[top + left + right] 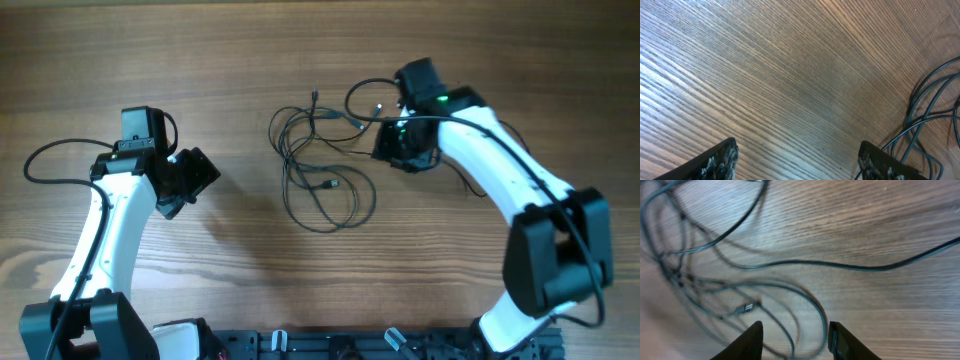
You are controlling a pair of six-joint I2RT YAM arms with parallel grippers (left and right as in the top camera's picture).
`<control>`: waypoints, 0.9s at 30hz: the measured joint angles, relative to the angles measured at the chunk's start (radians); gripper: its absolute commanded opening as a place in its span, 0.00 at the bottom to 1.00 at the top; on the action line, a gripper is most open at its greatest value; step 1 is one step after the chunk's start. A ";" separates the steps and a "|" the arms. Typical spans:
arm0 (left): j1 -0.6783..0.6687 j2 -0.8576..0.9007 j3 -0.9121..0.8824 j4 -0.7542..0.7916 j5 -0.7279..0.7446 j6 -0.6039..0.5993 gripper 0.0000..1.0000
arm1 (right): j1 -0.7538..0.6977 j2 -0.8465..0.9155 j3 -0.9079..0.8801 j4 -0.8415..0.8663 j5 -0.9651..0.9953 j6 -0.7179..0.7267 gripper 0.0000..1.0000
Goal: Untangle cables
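The cables (330, 184) lie as a loose tangle of thin dark loops on the wooden table (240, 60), between the two arms. My right gripper (393, 150) hangs at the tangle's right edge. In the right wrist view its jaws (795, 341) stand open, and nothing is clamped. Under them, blurred loops of the cables (810, 263) and a silvery plug tip (745, 308) lie on the wood. My left gripper (200, 185) is open, to the left of the tangle and apart from it. Its wrist view shows wide-spread fingers (797, 162) over bare wood, with cable loops (910, 107) at the right edge.
The thicker black cable of the left arm (40, 160) loops out at the far left. The right arm's cable (520, 135) runs beside its white link. A black rail (330, 345) lies along the table's near edge.
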 measured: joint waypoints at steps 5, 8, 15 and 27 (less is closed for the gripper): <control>0.000 0.000 0.000 -0.003 0.000 0.000 0.79 | 0.035 0.072 0.000 0.070 0.090 0.150 0.47; 0.000 0.000 0.000 -0.009 0.000 0.000 0.79 | 0.043 0.101 -0.002 0.108 0.134 0.234 0.48; 0.000 0.000 0.000 -0.024 0.000 0.000 0.79 | 0.044 0.132 -0.006 0.167 0.176 0.354 0.49; 0.000 0.000 0.000 -0.026 0.000 0.000 0.79 | 0.051 0.174 -0.005 0.162 0.196 0.429 0.48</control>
